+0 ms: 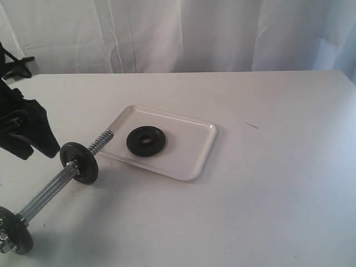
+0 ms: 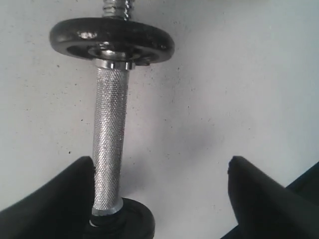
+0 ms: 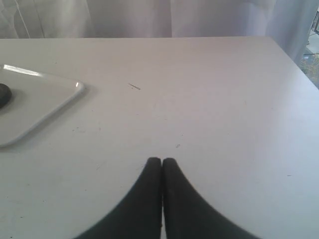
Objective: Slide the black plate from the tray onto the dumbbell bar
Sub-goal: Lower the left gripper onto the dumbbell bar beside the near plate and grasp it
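Plate to move, exterior view: the black plate lies flat in the tray, left of its middle, with nothing touching it.
Bar, exterior view: the bar lies on the table, slanting from the lower left up to the tray. Its threaded tip ends at the tray's rim; I cannot tell whether it touches.
Left claw, exterior view: the left claw hangs just beside the bar. From here I cannot judge its opening.
Count, exterior view: one tray, one bar and three black plates: one in the tray, the inner plate and the end plate on the bar. One claw shows.
Left claw, left wrist view: the left claw is spread wide and grips nothing. The bar runs close against one of the fingers and well apart from the other.
Count, left wrist view: two plates, the inner plate and the end plate.
Right claw, right wrist view: the right claw is pressed closed on nothing, over bare table, well apart from the tray.
Count, right wrist view: one tray corner and a sliver of the black plate.
Risk, bar: nothing holds it, so I expect it to roll or swing if the plate pushes on the tip.
Risk, plate: a flat disc on a glossy tray may skid from a pinch. A tilted hole could catch on the coarse thread.
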`<state>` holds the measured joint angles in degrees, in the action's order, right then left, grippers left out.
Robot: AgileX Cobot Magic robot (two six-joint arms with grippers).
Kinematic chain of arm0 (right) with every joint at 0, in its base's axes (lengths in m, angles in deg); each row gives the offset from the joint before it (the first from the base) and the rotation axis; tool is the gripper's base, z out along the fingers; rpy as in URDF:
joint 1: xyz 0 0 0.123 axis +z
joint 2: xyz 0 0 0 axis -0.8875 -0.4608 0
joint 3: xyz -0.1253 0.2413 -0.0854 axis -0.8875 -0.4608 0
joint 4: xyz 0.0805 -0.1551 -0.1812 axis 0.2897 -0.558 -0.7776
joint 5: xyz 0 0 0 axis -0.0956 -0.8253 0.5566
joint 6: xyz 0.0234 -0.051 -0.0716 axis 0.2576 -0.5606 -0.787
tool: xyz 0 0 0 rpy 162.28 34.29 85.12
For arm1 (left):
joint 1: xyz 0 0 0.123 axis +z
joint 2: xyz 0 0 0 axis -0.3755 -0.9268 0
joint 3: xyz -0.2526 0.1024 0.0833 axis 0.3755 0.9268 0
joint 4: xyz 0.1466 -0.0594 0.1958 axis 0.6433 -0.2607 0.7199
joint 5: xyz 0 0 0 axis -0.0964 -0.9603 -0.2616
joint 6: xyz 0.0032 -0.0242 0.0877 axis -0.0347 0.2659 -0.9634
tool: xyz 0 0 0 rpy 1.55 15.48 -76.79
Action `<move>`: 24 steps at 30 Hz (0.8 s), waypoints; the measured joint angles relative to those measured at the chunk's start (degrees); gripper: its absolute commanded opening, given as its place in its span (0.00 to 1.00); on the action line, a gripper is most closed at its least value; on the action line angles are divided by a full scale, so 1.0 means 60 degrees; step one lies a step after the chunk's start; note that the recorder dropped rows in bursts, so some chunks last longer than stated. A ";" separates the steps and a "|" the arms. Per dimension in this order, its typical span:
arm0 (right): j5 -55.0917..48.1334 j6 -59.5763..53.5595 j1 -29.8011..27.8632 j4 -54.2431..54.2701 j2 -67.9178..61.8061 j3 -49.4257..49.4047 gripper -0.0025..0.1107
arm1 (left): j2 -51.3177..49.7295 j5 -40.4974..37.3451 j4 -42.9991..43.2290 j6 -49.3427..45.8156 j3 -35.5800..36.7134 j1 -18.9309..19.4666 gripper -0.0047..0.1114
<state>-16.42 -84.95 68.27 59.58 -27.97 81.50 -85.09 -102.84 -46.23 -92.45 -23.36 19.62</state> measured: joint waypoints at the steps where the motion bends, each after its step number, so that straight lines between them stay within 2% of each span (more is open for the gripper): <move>1: 0.0000 0.0000 0.0000 0.0000 0.0000 0.0000 0.02 | -0.0190 0.0000 0.0187 -0.0072 0.0000 -0.0244 0.70; 4: 0.0000 0.0000 0.0000 0.0000 0.0000 0.0000 0.02 | -0.0675 0.0000 0.0983 -0.0006 0.0000 -0.0940 0.70; 7: 0.0000 0.0000 0.0000 0.0000 0.0000 0.0000 0.02 | -0.1145 0.0043 0.1792 0.0325 0.0000 -0.1236 0.70; 16: 0.0000 -0.0058 0.0000 0.0000 0.0000 0.0000 0.02 | -0.2071 0.1392 0.2140 0.0404 0.0021 -0.1262 0.70; 24: 0.0000 -0.0093 0.0000 0.0000 0.0000 0.0000 0.02 | -0.2316 0.2082 0.1951 0.0301 0.0732 -0.1262 0.70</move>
<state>-16.42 -85.51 68.27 59.58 -27.97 81.50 -98.99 -90.35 -34.53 -90.65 -18.97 12.05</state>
